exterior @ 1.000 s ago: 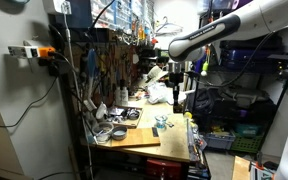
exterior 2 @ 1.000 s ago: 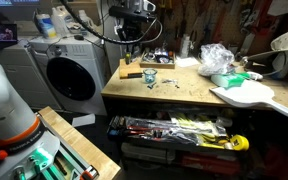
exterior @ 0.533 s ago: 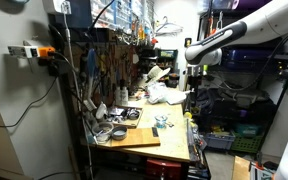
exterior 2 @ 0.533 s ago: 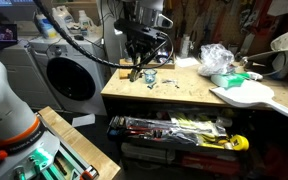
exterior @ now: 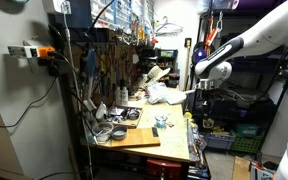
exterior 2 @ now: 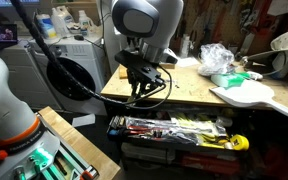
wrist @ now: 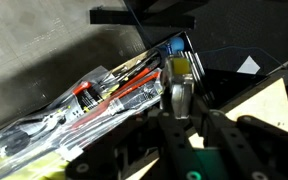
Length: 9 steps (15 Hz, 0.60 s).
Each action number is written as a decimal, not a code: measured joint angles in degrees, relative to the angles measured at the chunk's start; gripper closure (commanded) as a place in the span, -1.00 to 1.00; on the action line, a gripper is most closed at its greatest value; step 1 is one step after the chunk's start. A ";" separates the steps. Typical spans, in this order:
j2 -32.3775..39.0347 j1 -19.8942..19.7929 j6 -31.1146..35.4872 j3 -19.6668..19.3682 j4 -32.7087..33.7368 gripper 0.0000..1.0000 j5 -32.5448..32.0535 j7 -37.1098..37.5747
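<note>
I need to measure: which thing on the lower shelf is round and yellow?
The tape measure, rightmost on the shelf; the others are long, thin hand tools.

The claw's jaws stand nearly closed.

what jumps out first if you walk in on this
The grey robot arm dominates an exterior view, leaning past the front edge of the wooden workbench. Its gripper hangs just off that edge, over the lower shelf packed with hand tools. Next come the white washing machine beside the bench and the white guitar-shaped board lying on the bench top.
</note>
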 measured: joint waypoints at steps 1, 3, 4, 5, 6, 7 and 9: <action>0.41 -0.01 0.11 -0.04 0.00 0.52 0.17 -0.05; 0.55 0.02 0.16 0.00 0.01 0.88 0.35 -0.05; 0.55 0.02 0.16 0.06 0.01 0.88 0.34 -0.04; 0.67 0.02 0.16 0.17 0.03 0.88 0.17 -0.04; 1.07 0.02 0.16 0.24 0.06 0.88 0.01 -0.05; 1.82 0.00 0.25 0.25 0.13 0.88 -0.01 -0.22; 4.39 -0.28 1.38 0.24 0.32 0.88 0.12 -1.59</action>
